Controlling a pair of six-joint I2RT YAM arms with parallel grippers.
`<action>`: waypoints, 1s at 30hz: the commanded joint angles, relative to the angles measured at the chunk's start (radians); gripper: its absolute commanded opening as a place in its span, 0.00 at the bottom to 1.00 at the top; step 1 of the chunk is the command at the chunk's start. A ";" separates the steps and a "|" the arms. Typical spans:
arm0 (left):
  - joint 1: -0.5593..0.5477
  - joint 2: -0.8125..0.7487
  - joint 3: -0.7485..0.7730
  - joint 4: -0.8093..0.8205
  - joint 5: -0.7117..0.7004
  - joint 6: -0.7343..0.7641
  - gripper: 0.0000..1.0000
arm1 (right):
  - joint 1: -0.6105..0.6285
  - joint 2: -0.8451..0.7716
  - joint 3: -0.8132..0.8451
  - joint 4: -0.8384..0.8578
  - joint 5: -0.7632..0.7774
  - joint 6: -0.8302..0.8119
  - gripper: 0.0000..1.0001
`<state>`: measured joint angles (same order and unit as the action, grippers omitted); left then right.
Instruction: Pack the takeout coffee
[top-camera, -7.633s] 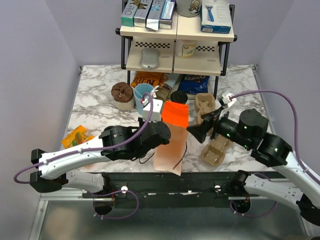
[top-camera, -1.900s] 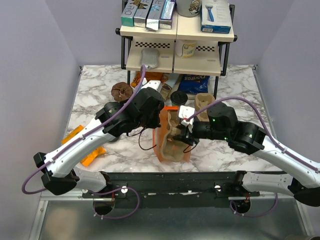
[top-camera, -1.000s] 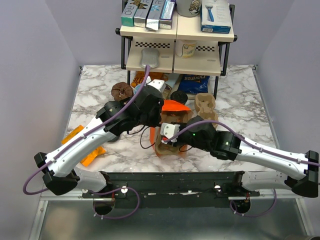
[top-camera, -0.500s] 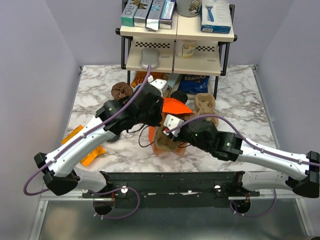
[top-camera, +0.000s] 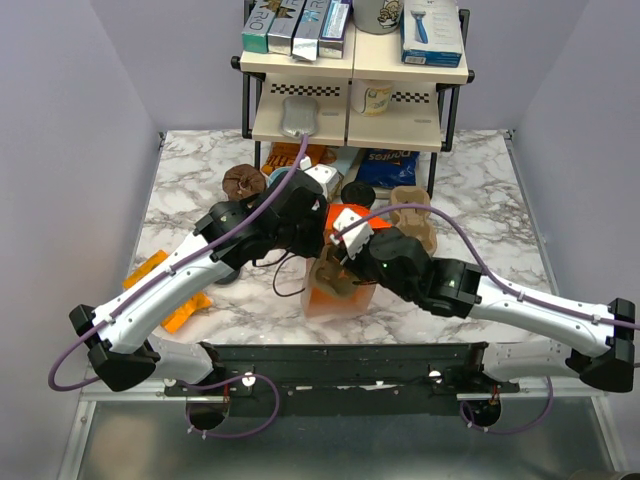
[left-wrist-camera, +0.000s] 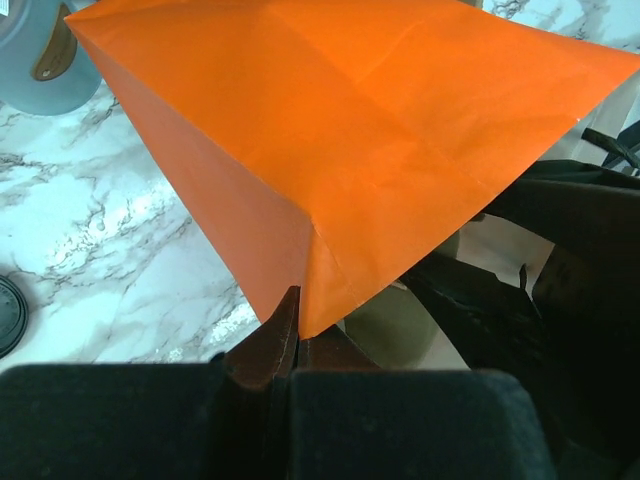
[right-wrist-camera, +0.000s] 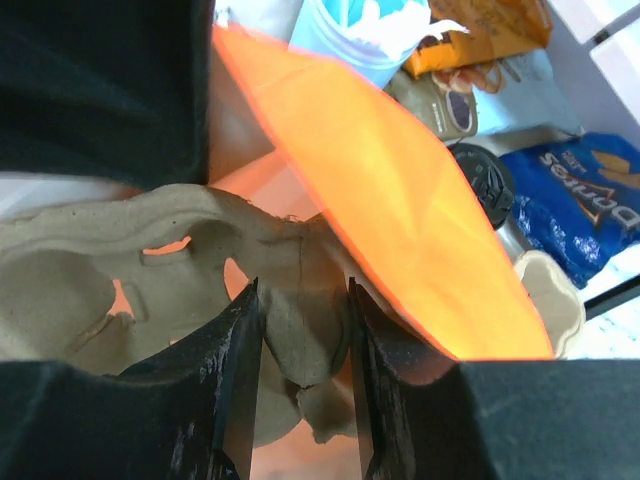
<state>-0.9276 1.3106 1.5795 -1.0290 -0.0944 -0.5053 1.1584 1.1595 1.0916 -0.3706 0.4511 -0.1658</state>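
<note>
the left gripper (left-wrist-camera: 294, 322) is closed tight on the edge of the orange bag (left-wrist-camera: 340, 130), the paper being pinched at a folded corner between the fingers. the bag is held up off the marble table (top-camera: 190, 190), with its mouth turned toward the right arm.

the right gripper (right-wrist-camera: 300, 345) is clamped on the middle ridge of a pulp carrier (right-wrist-camera: 100, 270); the jaws are kept part-way apart by the ridge between them. the carrier is seen at the bag's mouth, partly inside, with orange paper over it and behind it.

the coffee (top-camera: 357, 192) is left on the table outside the bag, upright, lid on, behind the bag and in front of the rack (top-camera: 352, 95). it is touched by neither gripper. in the right wrist view its black lid (right-wrist-camera: 487, 183) is seen just past the bag's far edge, near a blue snack bag (right-wrist-camera: 590, 190). a second carrier (top-camera: 412, 208) lies just right of it. a blue cup (right-wrist-camera: 360, 35) stands to its left.
</note>
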 joint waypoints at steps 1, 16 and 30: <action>-0.004 -0.037 0.005 -0.031 0.064 0.001 0.00 | -0.009 -0.010 -0.114 0.099 -0.023 -0.220 0.18; 0.033 -0.034 0.004 -0.008 0.094 -0.030 0.00 | -0.005 -0.003 -0.316 0.401 -0.239 -0.595 0.32; 0.065 -0.054 -0.044 0.026 0.179 -0.056 0.00 | -0.003 0.048 -0.276 0.423 -0.343 -0.650 0.35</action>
<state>-0.8684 1.2804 1.5539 -1.0103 0.0139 -0.5301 1.1503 1.1469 0.7685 0.0330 0.0879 -0.8143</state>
